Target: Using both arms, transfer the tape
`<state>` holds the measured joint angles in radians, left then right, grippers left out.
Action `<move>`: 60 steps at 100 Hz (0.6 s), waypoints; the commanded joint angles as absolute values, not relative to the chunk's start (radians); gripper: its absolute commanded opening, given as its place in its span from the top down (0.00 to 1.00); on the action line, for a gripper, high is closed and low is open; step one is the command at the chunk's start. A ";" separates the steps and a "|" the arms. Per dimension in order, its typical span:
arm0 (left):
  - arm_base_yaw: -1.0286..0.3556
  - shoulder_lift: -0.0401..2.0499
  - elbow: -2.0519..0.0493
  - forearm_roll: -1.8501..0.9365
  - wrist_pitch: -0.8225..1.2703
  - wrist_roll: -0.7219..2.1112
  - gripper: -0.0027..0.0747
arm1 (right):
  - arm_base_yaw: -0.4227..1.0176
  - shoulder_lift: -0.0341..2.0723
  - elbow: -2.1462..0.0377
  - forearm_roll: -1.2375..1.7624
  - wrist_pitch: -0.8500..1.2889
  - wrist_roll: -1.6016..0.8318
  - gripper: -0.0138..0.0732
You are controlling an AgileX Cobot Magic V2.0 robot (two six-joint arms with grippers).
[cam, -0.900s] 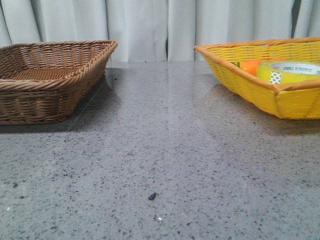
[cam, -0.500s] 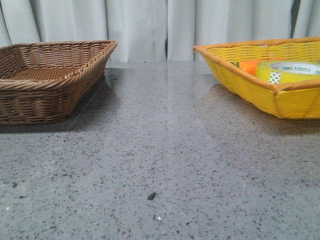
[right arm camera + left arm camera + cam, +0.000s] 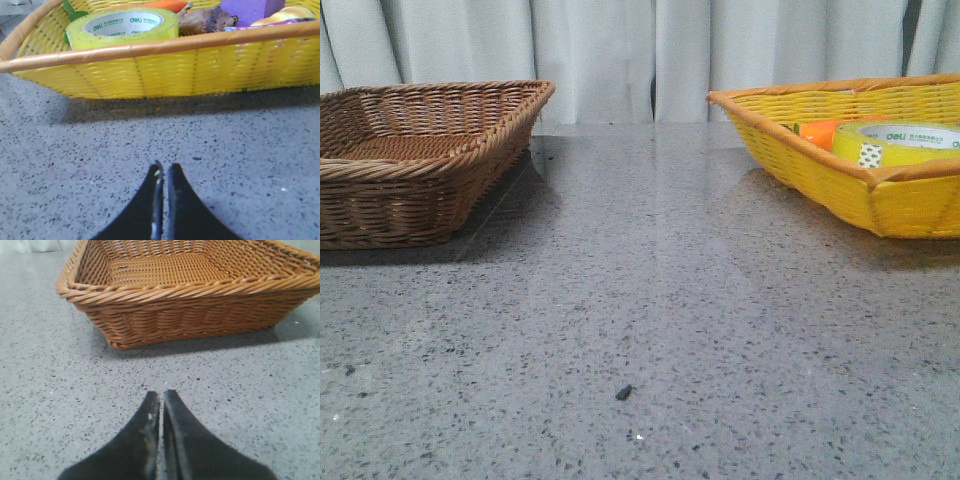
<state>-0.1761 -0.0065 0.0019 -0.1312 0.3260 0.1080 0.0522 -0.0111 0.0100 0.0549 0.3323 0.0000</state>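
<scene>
Green "deli" repeats on the tape core

Low front view spans both baskets, each wrist view nears 1

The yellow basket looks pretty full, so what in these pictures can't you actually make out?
- Yellow basket, front view: its wall hides most of the tape and carrot; the frame edge cuts its right side.
- Right wrist view: purple block cut off by the edge; the brown thing beside it is too unclear to name.
- Front view: neither arm shows.
</scene>
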 commanded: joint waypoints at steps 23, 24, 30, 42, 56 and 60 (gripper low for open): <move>-0.173 -0.035 0.013 -0.136 0.266 0.099 0.99 | 0.046 -0.030 0.031 0.043 0.314 -0.009 0.93; -0.173 -0.035 0.013 -0.136 0.266 0.099 0.99 | 0.046 -0.030 0.031 0.043 0.314 -0.009 0.93; -0.173 -0.035 0.013 -0.136 0.266 0.099 0.99 | 0.046 -0.030 0.031 0.043 0.314 -0.009 0.93; -0.173 -0.035 0.013 -0.136 0.266 0.099 0.99 | 0.046 -0.030 0.031 0.043 0.313 -0.009 0.93; -0.173 -0.035 0.013 -0.136 0.266 0.099 0.99 | 0.046 -0.030 0.031 0.043 0.277 -0.009 0.93; -0.173 -0.035 0.013 -0.136 0.266 0.099 0.99 | 0.046 -0.030 0.031 0.043 0.252 -0.009 0.93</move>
